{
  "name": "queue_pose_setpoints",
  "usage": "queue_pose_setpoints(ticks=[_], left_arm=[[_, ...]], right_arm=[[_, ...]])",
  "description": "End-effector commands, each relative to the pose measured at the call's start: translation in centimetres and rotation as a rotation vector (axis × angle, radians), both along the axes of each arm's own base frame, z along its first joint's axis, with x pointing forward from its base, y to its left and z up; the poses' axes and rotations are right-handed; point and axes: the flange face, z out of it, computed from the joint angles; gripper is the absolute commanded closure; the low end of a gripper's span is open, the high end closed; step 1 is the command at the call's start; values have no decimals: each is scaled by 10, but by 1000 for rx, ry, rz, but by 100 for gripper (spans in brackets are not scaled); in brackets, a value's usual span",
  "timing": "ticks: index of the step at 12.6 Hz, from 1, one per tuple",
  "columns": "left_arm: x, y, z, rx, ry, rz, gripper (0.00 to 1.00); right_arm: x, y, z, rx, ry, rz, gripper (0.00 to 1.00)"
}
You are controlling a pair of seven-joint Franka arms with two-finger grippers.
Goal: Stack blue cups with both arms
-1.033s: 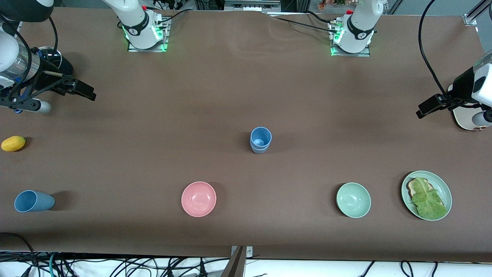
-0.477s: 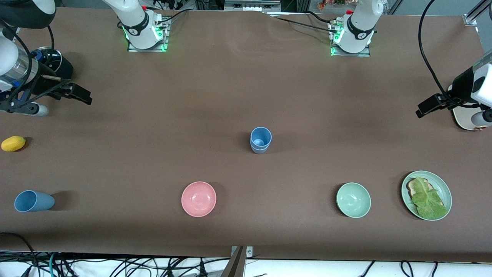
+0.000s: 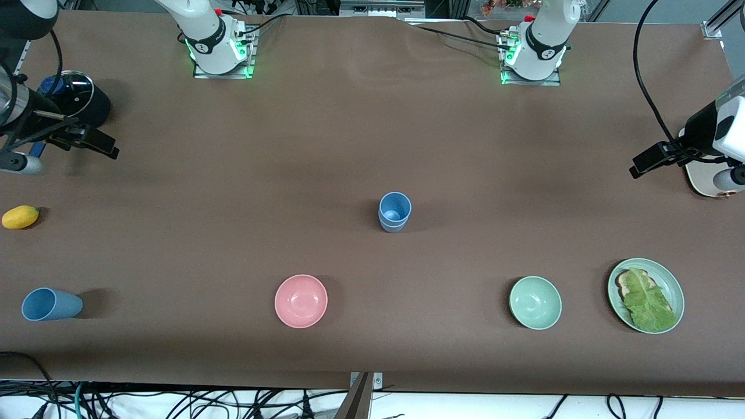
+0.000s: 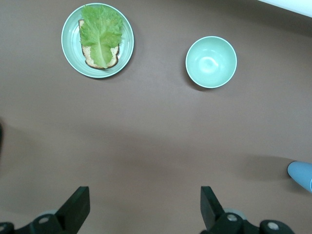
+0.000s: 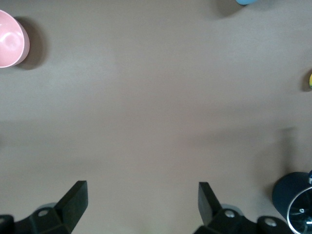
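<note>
With two blue cups [image 3: 394,212] nested mid-table, we are holding both grippers—right gripper [image 5: 141,200], left gripper [image 4: 145,207]—wide and empty over the table's ends, leaving a third cup [image 3: 51,304] unstacked.

The right wrist view looks straight down on bare brown table [image 5: 161,97]. The right gripper [image 5: 141,200] hangs over it with its two black fingers [image 5: 75,197] spread wide and nothing between them. A pink bowl [image 5: 12,39] sits at one edge, partly cut off. A sliver of a blue cup [image 5: 248,2] shows at another edge, a bit of yellow fruit [image 5: 310,80] at a third. A dark round container [image 5: 292,202] with a shiny rim fills one corner.
</note>
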Motion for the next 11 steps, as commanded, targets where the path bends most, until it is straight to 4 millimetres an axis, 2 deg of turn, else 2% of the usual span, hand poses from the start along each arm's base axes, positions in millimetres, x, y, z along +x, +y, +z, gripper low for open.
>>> queue_pose_setpoints(ticks=[1, 11], left_arm=[[2, -1, 5, -26, 6, -18, 0], [3, -1, 3, -25, 9, -18, 0]], right_arm=[[1, 2, 4, -11, 14, 18, 0], [-2, 2, 1, -7, 44, 49, 0]])
